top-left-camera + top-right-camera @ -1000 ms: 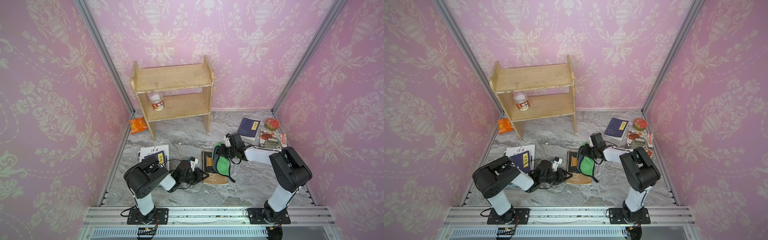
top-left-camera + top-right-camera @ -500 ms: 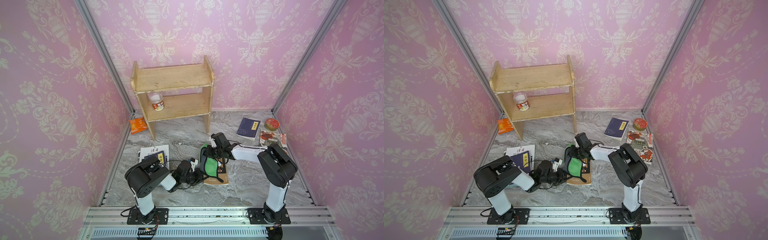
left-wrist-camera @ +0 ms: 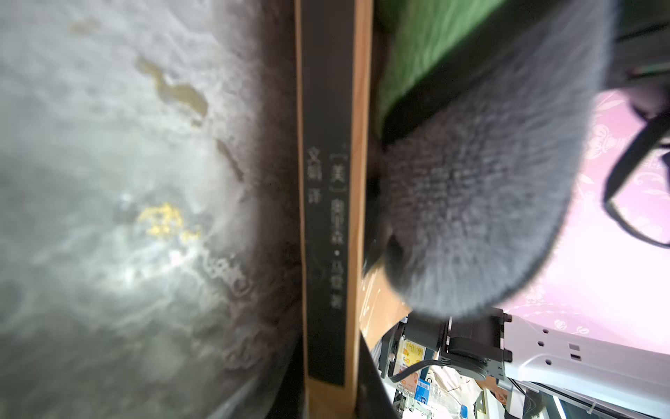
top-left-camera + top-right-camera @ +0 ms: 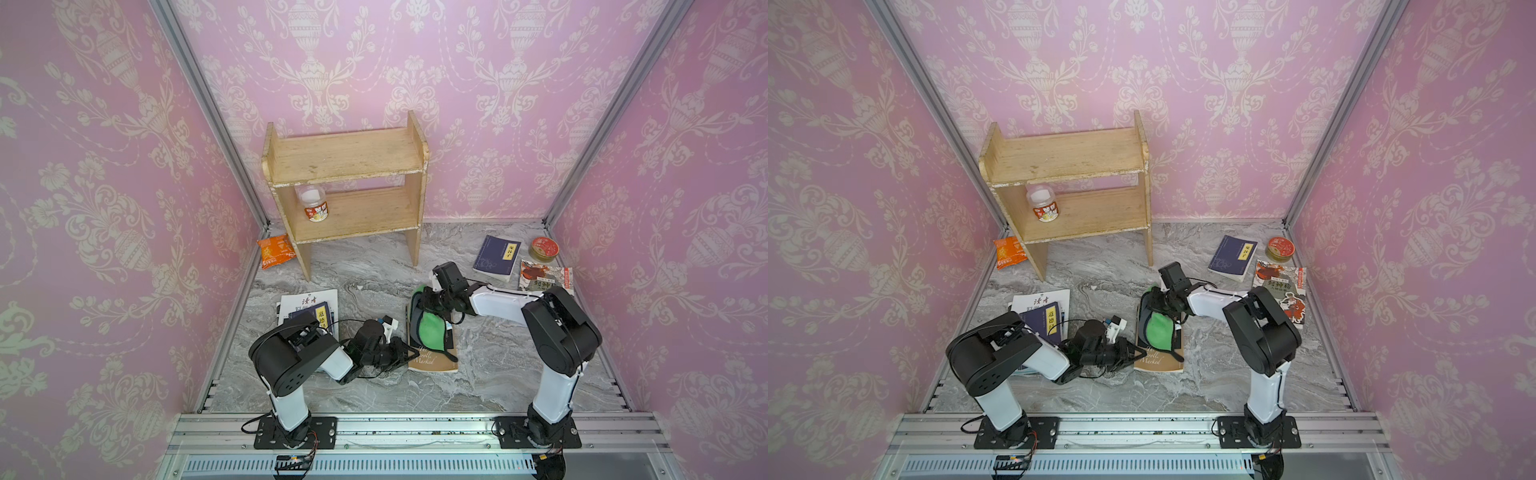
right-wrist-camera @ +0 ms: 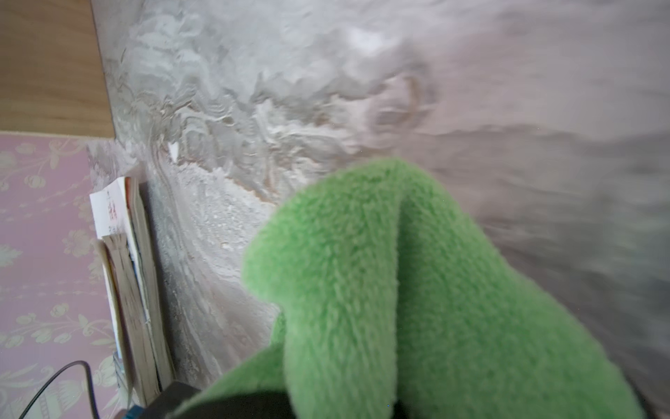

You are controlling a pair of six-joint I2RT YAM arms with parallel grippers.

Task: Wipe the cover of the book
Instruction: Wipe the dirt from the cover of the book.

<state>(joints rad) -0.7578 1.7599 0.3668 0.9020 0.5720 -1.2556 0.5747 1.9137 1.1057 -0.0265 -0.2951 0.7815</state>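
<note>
Marbled grey surface (image 4: 490, 374) between pink-papered walls carries the book (image 4: 434, 360), which lies flat near the front middle with its brown cover up. The green-and-grey cloth (image 4: 428, 328) is draped over the far half of that cover and touches it, while the near strip with the title lettering is bare. The right tool (image 4: 429, 300) is clamped tight on the cloth's far end, and fabric bunches out of it in the right wrist view. The left tool (image 4: 410, 356) sits low at the book's spine edge, nearly closed. The left wrist view shows the spine between its jaws, so it appears to pin the book. By my reading the wipe is under way, with the lettered near part left to cover. Further out stand a wooden shelf (image 4: 345, 166) holding a jar (image 4: 314, 203), and spare books (image 4: 496, 257) lie near the walls.
</note>
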